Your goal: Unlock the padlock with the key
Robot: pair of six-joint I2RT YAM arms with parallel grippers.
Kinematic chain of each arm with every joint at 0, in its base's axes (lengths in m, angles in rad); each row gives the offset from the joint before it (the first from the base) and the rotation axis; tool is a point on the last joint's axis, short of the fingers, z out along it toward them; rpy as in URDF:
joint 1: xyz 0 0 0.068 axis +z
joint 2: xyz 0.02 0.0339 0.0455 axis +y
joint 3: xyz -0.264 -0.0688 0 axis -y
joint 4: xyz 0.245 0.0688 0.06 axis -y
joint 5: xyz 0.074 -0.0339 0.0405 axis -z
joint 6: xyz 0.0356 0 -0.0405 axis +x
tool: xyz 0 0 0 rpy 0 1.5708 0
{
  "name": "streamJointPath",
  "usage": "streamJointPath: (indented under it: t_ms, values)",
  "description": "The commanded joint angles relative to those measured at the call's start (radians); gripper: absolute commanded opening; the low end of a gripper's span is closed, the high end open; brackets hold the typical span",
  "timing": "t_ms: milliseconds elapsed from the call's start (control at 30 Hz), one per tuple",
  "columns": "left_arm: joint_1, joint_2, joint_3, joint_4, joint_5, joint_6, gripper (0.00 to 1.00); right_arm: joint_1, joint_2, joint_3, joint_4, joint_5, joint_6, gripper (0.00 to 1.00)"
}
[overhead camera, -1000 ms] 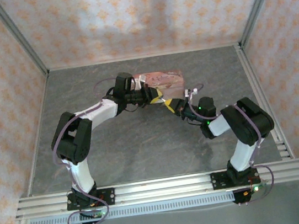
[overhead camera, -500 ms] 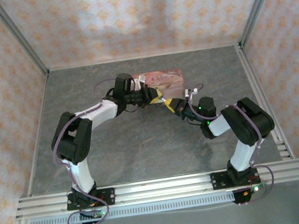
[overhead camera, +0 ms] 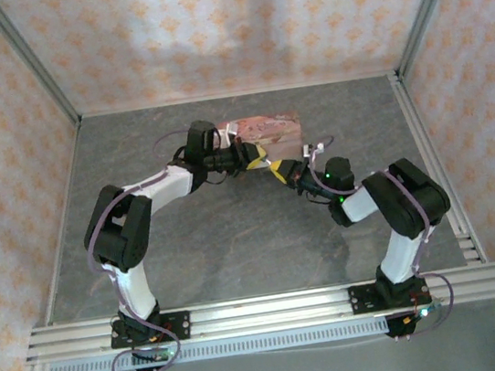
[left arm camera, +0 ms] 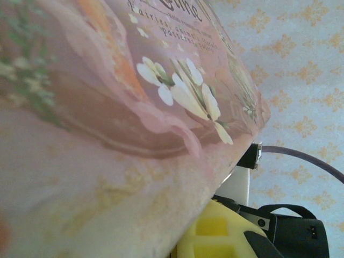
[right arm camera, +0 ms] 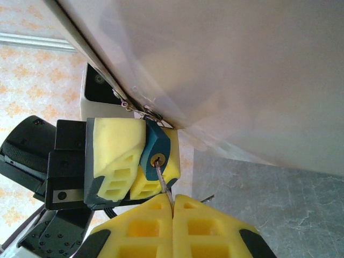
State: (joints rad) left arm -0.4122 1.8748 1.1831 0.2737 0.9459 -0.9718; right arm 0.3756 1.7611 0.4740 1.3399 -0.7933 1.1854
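Note:
In the right wrist view the blue padlock [right arm camera: 153,144] hangs by its thin shackle from the metal clasp [right arm camera: 144,112] of the pink floral box [overhead camera: 269,129]. My left gripper [right arm camera: 152,141] is shut on the padlock's body, with one yellow pad [right arm camera: 115,153] on either side. The thin silvery key [right arm camera: 164,180] is pinched in my shut right gripper [right arm camera: 173,207], and its tip sits at the brass keyhole [right arm camera: 157,159]. From above, the left gripper [overhead camera: 259,156] and right gripper [overhead camera: 279,171] meet nose to nose at the box's front edge.
The box [left arm camera: 107,107] looms close over the left wrist camera, above one yellow finger [left arm camera: 215,236]. Its pale side [right arm camera: 242,70] overhangs the right gripper. Grey table [overhead camera: 237,242] lies open in front, with patterned walls [overhead camera: 207,25] around it.
The right gripper has crept slightly up and left toward the left gripper and the box. The left arm has barely shifted.

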Motion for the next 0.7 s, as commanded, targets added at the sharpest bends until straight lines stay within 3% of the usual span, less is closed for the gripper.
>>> streamJointPath:
  t_ms: [0,433,667]
  values:
    - [-0.02,-0.012,-0.002,0.084,0.079,-0.025,0.0,0.017,0.007,0.034,0.065,-0.018,-0.011,0.0]
    - [-0.022,-0.04,-0.025,0.016,0.116,0.048,0.0,-0.032,-0.002,0.076,0.065,-0.005,0.029,0.0]
    - [-0.026,-0.04,-0.023,0.071,0.11,0.008,0.0,-0.015,0.017,0.097,0.065,-0.04,0.03,0.0]
